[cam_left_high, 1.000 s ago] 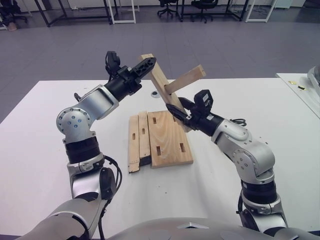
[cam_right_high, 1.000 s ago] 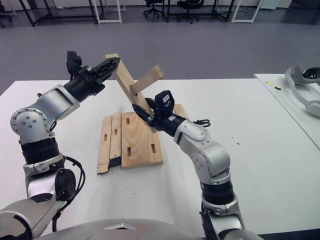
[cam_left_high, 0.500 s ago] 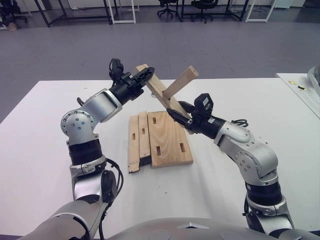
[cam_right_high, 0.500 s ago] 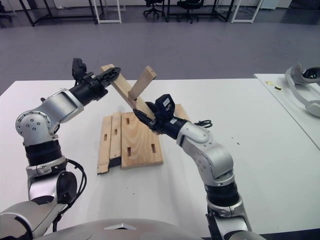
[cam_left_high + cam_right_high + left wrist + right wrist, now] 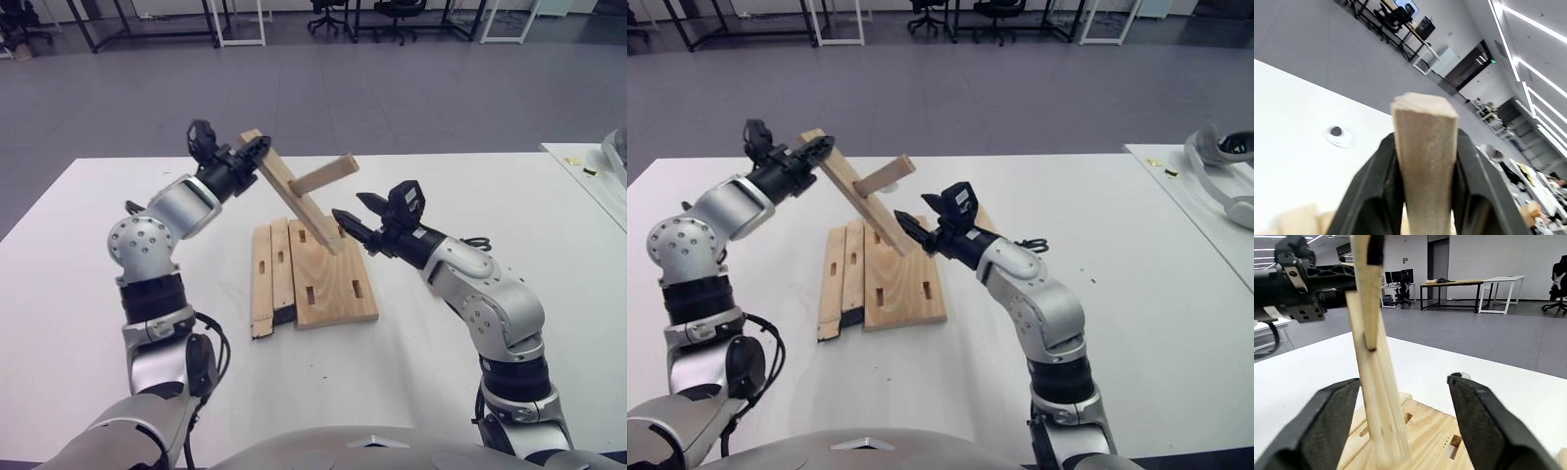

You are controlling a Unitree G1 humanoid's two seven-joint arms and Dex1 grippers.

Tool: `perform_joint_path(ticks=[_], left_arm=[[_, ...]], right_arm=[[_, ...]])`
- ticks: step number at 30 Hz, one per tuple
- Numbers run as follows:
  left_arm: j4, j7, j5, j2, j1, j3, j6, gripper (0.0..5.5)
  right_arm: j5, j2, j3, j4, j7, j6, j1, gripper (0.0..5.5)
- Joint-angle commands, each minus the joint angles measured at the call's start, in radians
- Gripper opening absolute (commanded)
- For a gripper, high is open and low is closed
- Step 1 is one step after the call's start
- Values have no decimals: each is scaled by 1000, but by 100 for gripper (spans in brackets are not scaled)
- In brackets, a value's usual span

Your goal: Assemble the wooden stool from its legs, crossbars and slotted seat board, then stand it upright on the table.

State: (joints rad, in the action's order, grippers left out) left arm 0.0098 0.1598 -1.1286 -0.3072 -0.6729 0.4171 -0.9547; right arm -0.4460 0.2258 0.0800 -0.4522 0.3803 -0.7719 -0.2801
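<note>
Clamping the upper end of a long pale wooden stool leg [image 5: 294,196], the left tool [image 5: 249,152] has its black fingers [image 5: 1378,186] pressed against both sides of the wood. The leg leans steeply, with its top toward the robot's left. Its lower end hangs in the air above the light, flat slotted wooden seat board [image 5: 338,284], which lies on the white worktop [image 5: 78,225]. A short pale wooden crossbar [image 5: 323,176] juts from the leg's middle toward the right. The right tool [image 5: 351,209] hangs just beside the lower part of the leg, its two fingers [image 5: 1334,421] spread wide and gripping nothing. Two narrow wooden slats [image 5: 263,279] lie flat against the board's left edge.
</note>
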Motion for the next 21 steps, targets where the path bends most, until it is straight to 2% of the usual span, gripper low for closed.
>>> perform_joint_path(ticks=[1,5,8,15,21], left_arm=[[-11,-21,21,-86,-33,30,-4,102],[-183,45,-22,-116,62,41,-76,102],[-399,203,-92,-71,180,51,-116,102],[-631,674,-301,24,260,-61,-62,102],[-698,832,-344,-47,260,-157,-23,102]], right_arm=[[7,6,8,1,-9,-4,-6,394],[22,5,19,-24,-31,-5,41,394],[34,-3,12,-26,-58,5,77,394],[53,-26,-1,-65,-126,15,158,394],[64,-29,-10,-80,-156,10,208,394]])
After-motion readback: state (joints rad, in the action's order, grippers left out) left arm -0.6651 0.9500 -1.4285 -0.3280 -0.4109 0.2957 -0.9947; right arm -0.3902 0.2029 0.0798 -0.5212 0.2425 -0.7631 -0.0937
